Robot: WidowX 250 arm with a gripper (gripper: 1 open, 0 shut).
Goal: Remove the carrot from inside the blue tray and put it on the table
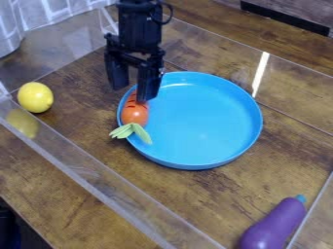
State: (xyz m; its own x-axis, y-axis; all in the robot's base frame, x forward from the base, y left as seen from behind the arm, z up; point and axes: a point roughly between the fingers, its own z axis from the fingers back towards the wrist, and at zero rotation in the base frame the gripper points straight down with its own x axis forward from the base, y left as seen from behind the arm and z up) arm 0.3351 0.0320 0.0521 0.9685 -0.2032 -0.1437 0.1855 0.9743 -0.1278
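The carrot [132, 114] lies at the left rim of the blue tray [208, 122], orange body inside the tray, green leaves [130, 133] hanging out over the table [92, 185]. My gripper [134, 83] hangs straight above the carrot's upper end, open, with one dark finger on each side and nothing held between them. The fingertips partly hide the top of the carrot.
A yellow lemon [35, 96] sits on the table at the left. A purple eggplant [275, 228] lies at the lower right corner. Clear plastic edging [78, 170] runs along the table's front.
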